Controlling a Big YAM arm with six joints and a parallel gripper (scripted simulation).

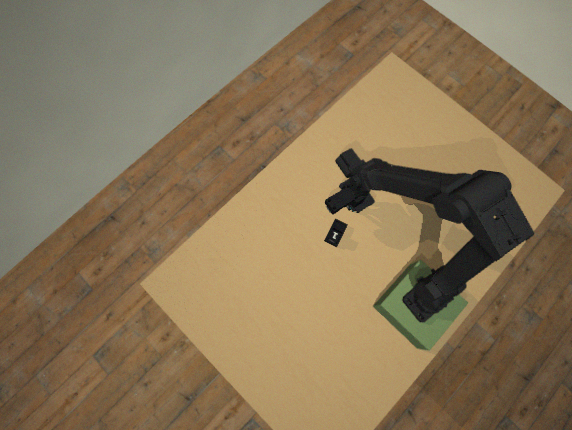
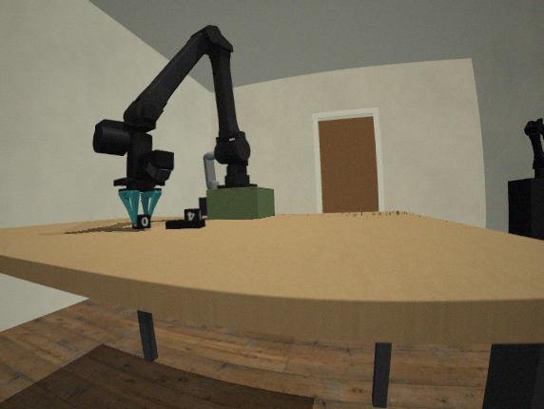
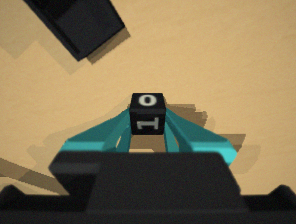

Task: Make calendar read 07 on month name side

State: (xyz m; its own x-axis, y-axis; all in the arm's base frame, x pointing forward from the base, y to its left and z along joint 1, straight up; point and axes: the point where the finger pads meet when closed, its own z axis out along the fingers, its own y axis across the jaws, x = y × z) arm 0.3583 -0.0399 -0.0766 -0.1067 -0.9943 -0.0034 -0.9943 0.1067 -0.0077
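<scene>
gripper (image 3: pixel 147 131) was clamped on a digit cube (image 3: pixel 147 114) showing 0 and 1, low over the table (image 2: pixel 304 257) beside the tray (image 2: pixel 181 223) | second cube (image 2: pixel 192 214) stood in the tray, showing 4 | judged early: neither digit set, release pending

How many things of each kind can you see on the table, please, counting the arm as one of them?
Number cubes: 2, one held in the end effector, one in the tray
Calendar tray: 1
Green base block: 1
Robot arm: 1
Total: 5
</scene>
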